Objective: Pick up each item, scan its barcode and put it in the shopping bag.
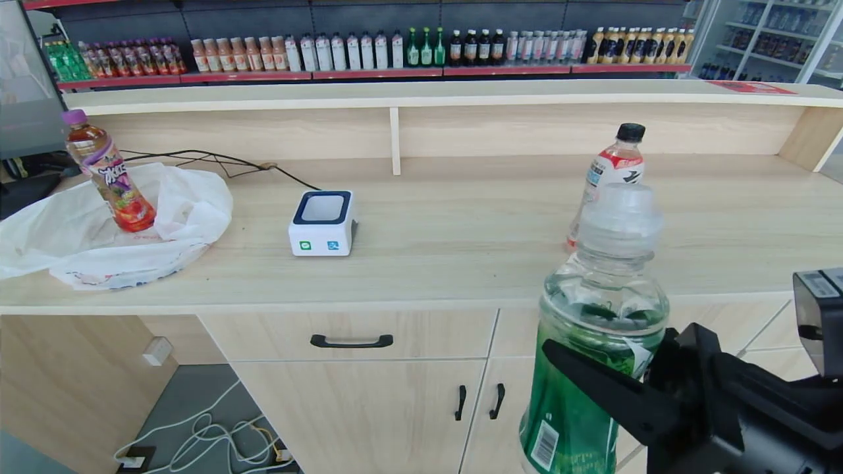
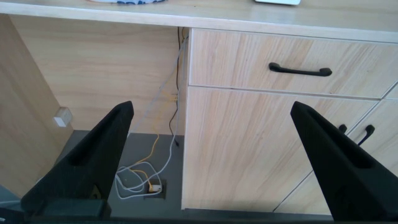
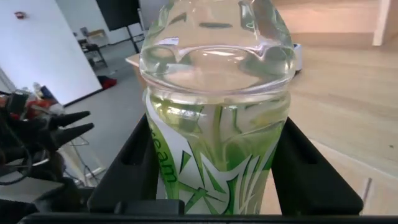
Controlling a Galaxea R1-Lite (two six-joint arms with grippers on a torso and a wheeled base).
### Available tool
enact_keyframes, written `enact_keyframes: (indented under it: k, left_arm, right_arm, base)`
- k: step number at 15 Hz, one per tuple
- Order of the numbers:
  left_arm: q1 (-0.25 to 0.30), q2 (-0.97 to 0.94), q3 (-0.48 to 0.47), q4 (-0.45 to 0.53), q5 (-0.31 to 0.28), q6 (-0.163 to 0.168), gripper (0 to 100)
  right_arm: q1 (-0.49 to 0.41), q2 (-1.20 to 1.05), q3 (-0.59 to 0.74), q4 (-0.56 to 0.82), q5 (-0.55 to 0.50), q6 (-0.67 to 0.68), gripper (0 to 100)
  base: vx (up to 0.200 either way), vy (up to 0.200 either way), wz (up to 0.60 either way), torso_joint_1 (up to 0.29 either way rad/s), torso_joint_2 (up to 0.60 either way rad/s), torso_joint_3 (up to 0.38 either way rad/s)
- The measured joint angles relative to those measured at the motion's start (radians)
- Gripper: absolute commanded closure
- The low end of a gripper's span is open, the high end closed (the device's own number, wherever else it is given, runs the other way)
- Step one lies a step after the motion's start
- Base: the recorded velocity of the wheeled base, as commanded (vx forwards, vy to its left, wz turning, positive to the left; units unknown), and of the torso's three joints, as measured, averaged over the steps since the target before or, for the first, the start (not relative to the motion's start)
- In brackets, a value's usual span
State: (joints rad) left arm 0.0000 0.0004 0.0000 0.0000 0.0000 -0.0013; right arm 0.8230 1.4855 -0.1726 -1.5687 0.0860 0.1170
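Green-labelled clear bottle [image 1: 602,309], full so likely weighty, stiff and slick, held just short of the counter [image 1: 461,263] by right gripper [image 1: 593,388]; left gripper [image 2: 211,112] gaping empty before cabinet doors [image 2: 249,143]; right fingers [image 3: 134,162] clamping label band, soundest hold.

The bag [image 1: 191,210] lies on the left end of the counter [image 1: 461,237]. The left bottle [image 1: 112,174] stands on the bag. The scanner [image 1: 321,222] sits right of the bag, near the middle. The far bottle [image 1: 609,171] stands on the counter's right side. The held bottle [image 1: 593,342] is in front of it, past the counter's front edge, between the right gripper's [image 3: 217,168] fingers. The left gripper [image 2: 211,155] is low, before the cupboard [image 2: 249,149] under the counter.
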Motion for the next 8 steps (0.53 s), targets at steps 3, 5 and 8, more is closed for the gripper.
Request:
enact_keyframes:
  k: [3, 5, 8]
  left_arm:
    - [0.000, 0.000, 0.000, 0.000, 0.000, 0.000, 0]
    - [0.000, 0.000, 0.000, 0.000, 0.000, 0.000, 0]
    - [0.000, 0.000, 0.000, 0.000, 0.000, 0.001, 0]
  right_arm:
    - [-0.076, 0.005, -0.010, 0.000, -0.094, -0.081, 100]
    - [-0.184, 0.001, -0.043, 0.001, -0.097, -0.128, 100]
    - [-0.289, -0.030, -0.082, -0.003, -0.097, -0.154, 100]
  base:
    - [0.000, 0.000, 0.00, 0.000, 0.00, 0.000]
    - [0.000, 0.000, 0.00, 0.000, 0.00, 0.000]
    - [0.000, 0.000, 0.00, 0.000, 0.00, 0.000]
